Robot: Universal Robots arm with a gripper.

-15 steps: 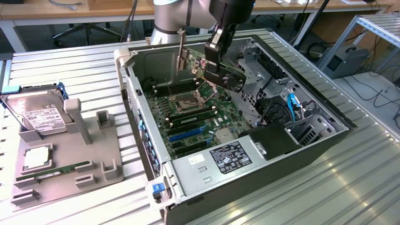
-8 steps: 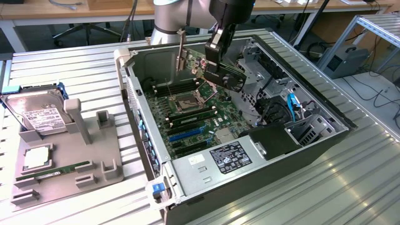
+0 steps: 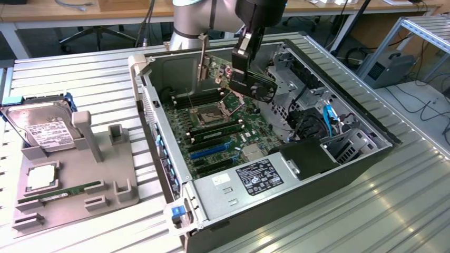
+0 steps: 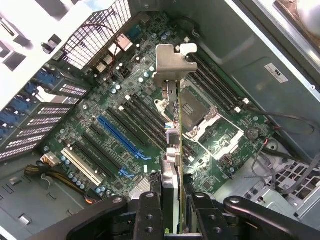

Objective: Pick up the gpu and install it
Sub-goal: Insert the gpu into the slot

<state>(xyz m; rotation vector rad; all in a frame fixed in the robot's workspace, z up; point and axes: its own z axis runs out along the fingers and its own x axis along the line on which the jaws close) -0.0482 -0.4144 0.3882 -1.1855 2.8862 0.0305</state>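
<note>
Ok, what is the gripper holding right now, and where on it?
The gripper holds the gpu by its upper long edge, fingers on both flat faces, away from the metal bracket.

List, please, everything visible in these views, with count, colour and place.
table: one, silvery, under everything
computer case: one, grey-black, open on table
motherboard: one, green, inside case
gpu: one, dark with pale bracket, above motherboard
holder: one, grey, beside case at the exterior view's left
hard drive: one, silver, in holder
processor chip: one, silver, on holder
memory stick: one, green, on holder
gripper: one, black, shut on gpu
</note>
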